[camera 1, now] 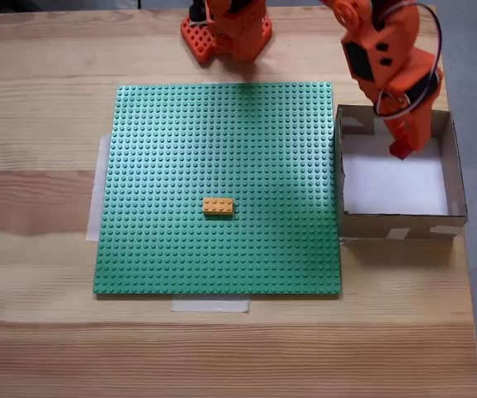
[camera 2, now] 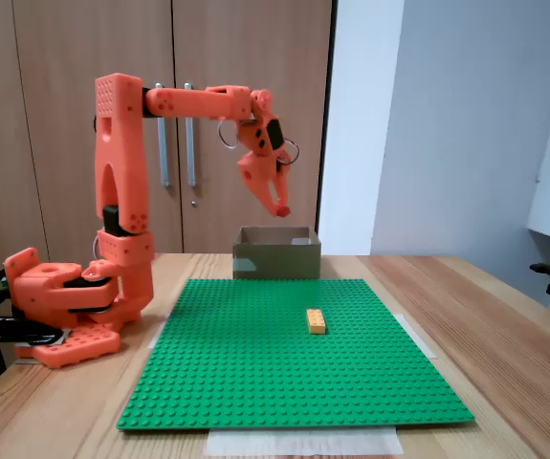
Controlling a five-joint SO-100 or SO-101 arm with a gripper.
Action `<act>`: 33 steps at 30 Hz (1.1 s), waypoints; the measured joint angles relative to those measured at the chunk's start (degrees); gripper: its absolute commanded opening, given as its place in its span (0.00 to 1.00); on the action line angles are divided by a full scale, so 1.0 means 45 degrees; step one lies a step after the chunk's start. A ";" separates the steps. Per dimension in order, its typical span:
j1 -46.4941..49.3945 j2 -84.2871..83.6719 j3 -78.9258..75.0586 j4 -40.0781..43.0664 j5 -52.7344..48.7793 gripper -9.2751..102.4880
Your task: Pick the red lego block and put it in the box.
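Observation:
My orange gripper (camera 1: 401, 148) hangs above the box (camera 1: 396, 224), over its far middle part in a fixed view. Its fingers are closed on a small red piece at their tips, the red lego block (camera 1: 401, 151), mostly hidden by the fingers. From the side in a fixed view the gripper (camera 2: 280, 206) points down, a short way above the brown box (camera 2: 276, 260), with a bit of the red lego block (camera 2: 282, 209) at its tip. The white floor of the box shows nothing lying on it.
A large green studded baseplate (camera 1: 221, 149) is taped to the wooden table, with an orange-yellow brick (camera 1: 218, 206) near its middle. The arm's base (camera 2: 64, 296) stands behind the plate's far edge. The box touches the plate's right edge.

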 measured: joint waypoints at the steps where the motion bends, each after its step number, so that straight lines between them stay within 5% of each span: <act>1: 0.0000 -0.0215 -0.0117 -0.0059 0.0000 0.07; 33: -0.0332 -0.4668 -0.0859 -0.0605 -0.0762 0.07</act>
